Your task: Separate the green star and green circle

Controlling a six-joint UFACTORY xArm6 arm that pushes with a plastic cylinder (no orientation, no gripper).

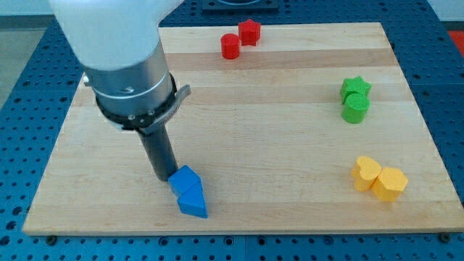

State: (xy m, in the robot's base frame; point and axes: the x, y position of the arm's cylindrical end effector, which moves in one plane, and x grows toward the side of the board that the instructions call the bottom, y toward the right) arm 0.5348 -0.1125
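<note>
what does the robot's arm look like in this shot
A wide white casing at the view's top narrows into a grey metal cylinder ringed by a black clamp band with a small metal tab. Below it hangs a straight dark rod ending at my tip.

White upper housing, grey metal collar – black clamp ring, dark rod.

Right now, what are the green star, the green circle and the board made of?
The green star and the green circle touching it look like matte plastic: flat, even colour, no grain. The board looks like pale wood, with lengthwise grain and plank seams. My tip is far off, by the blue blocks.
</note>
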